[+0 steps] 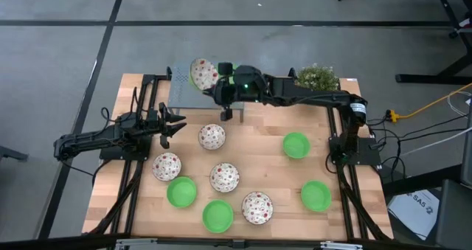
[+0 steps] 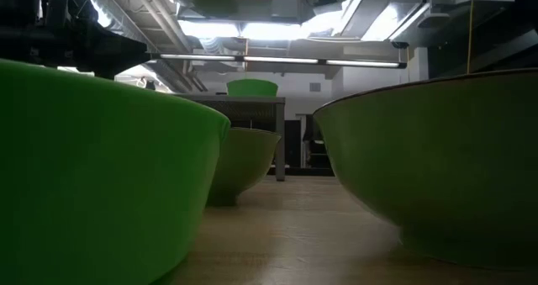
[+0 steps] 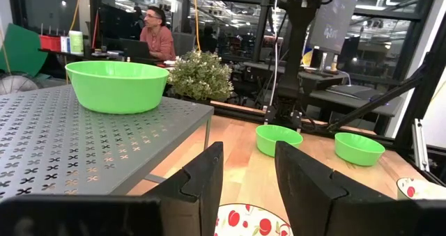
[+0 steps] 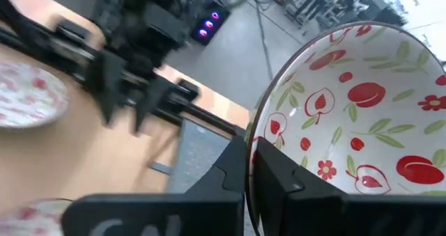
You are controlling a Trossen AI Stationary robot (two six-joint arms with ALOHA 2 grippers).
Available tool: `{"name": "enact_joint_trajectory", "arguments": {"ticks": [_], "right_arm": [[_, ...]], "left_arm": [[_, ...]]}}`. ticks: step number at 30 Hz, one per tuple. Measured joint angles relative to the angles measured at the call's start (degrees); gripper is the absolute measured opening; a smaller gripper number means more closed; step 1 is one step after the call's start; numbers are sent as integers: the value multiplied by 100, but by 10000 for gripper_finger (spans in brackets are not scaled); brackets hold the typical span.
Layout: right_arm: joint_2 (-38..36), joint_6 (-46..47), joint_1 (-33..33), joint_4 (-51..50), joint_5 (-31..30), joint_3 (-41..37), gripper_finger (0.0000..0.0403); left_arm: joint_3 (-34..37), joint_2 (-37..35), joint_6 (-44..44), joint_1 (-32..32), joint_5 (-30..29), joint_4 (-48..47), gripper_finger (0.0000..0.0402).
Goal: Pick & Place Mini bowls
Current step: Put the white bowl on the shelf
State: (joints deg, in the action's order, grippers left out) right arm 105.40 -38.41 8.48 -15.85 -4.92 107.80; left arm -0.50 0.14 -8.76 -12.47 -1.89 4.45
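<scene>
**Patterned bowl rides toward the rack**

The right gripper (image 4: 249, 168) has its dark fingers clamped on the rim of a white mini bowl with red-and-green fruit print (image 1: 202, 73), tilted above the grey perforated metal shelf (image 1: 181, 90). A green bowl (image 3: 117, 85) apparently sits there already. Next: level it, lower, release. The left gripper (image 1: 174, 125) waits, fingers apart, at the table's left.

An open-plan lab or office: exposed ceiling ducts (image 2: 210, 45), desks, a person (image 3: 157, 33) seated behind.
</scene>
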Motion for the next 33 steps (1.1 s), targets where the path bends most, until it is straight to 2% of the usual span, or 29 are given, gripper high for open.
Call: {"name": "enact_joint_trajectory", "arguments": {"ticks": [12, 23, 25, 33], "right_arm": [[346, -827, 412, 83, 220, 130, 14], [1779, -1164, 592, -1712, 518, 2743, 14], [1815, -1227, 596, -1439, 520, 2552, 14], [2161, -1327, 607, -1586, 755, 2528, 14]], "left_arm": [[-2, 0, -2, -1, 0, -30, 125], [-2, 0, -2, -1, 0, -2, 125], [-1, 0, -2, -2, 1, 0, 125], [-1, 0, -4, -2, -5, 0, 125]]}}
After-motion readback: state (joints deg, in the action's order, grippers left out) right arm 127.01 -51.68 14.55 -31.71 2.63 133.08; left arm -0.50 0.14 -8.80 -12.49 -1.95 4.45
